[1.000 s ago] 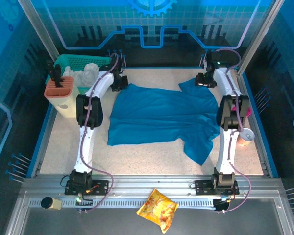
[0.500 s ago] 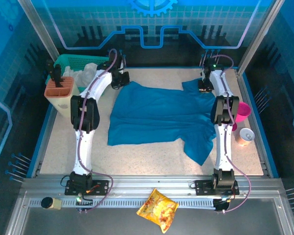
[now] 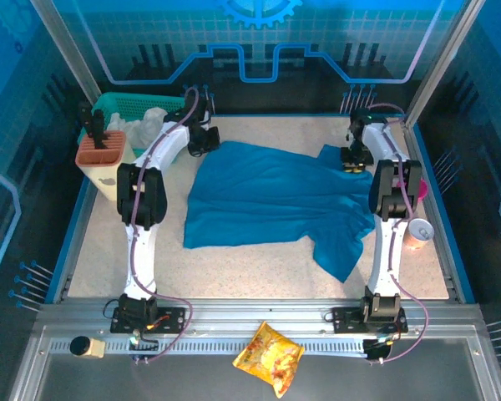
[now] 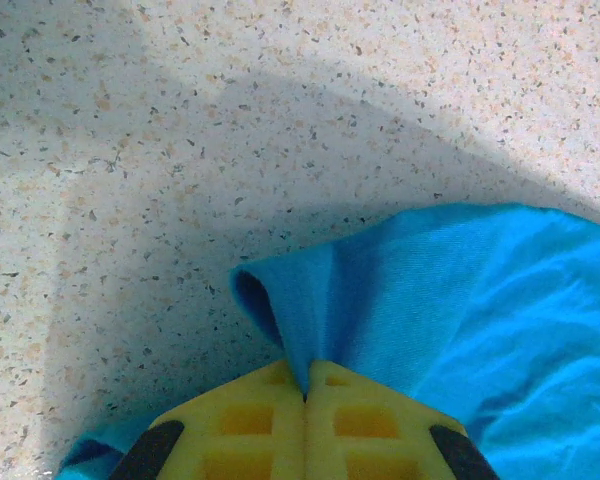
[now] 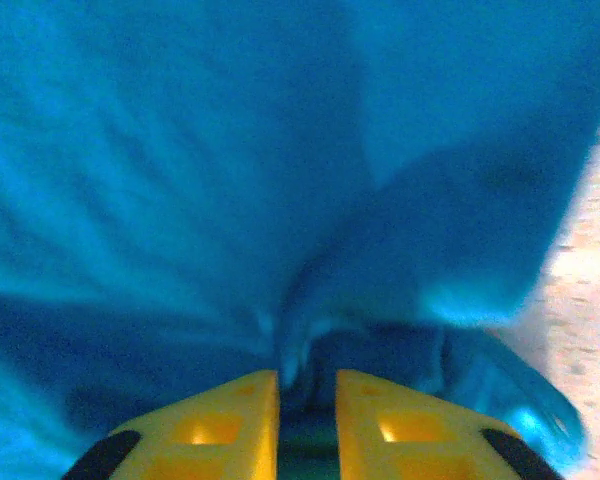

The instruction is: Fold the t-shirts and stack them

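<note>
The shirt (image 3: 267, 200) is lying spread on the table (image 3: 234, 271), with no fold made and nothing stacked. My left pincer (image 4: 305, 392) is clamping its far left corner. My right pincer (image 5: 307, 395) is standing barely apart with cloth bunching between, and I cannot tell if it is gripping. The basket (image 3: 121, 102) is holding white cloth (image 3: 154, 117).

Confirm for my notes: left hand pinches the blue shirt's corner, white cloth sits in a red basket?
The basket is green, not red, per the top view; the left hand pinches a corner of the blue shirt, and white cloth sits inside.
</note>
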You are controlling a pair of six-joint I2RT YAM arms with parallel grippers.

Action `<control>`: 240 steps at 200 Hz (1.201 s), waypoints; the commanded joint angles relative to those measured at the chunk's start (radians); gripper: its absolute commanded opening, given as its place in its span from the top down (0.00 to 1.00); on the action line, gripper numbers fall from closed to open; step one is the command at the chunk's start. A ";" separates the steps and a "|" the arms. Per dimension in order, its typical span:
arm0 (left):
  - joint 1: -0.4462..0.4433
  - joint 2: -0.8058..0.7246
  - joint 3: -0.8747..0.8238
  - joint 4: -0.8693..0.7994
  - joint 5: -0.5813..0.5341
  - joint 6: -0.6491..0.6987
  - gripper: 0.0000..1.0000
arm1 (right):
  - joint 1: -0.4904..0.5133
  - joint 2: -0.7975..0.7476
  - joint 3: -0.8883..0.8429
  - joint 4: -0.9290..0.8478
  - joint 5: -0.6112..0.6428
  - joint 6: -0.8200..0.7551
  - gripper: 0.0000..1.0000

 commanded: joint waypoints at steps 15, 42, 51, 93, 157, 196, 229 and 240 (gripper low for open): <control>-0.005 -0.058 0.000 -0.002 -0.002 0.024 1.00 | -0.041 -0.041 0.169 -0.053 0.051 0.063 0.68; -0.005 -0.056 0.004 0.006 0.007 0.017 1.00 | -0.067 0.108 0.338 -0.105 0.037 0.088 0.67; -0.005 -0.051 0.009 0.002 0.011 0.017 1.00 | -0.077 0.167 0.405 -0.119 0.023 0.088 0.64; -0.006 -0.037 0.046 -0.032 0.018 0.038 1.00 | -0.129 0.350 0.570 -0.124 -0.073 0.118 0.58; -0.006 -0.029 0.061 -0.036 0.023 0.047 1.00 | -0.150 0.390 0.569 -0.070 -0.133 0.113 0.58; -0.006 -0.020 0.064 -0.037 0.026 0.051 1.00 | -0.148 0.414 0.611 -0.073 -0.164 0.115 0.61; -0.005 -0.014 0.064 -0.036 0.024 0.055 1.00 | -0.134 0.432 0.646 -0.092 -0.159 0.115 0.67; -0.006 -0.010 0.064 -0.036 0.023 0.055 1.00 | -0.121 0.441 0.659 -0.108 -0.146 0.107 0.67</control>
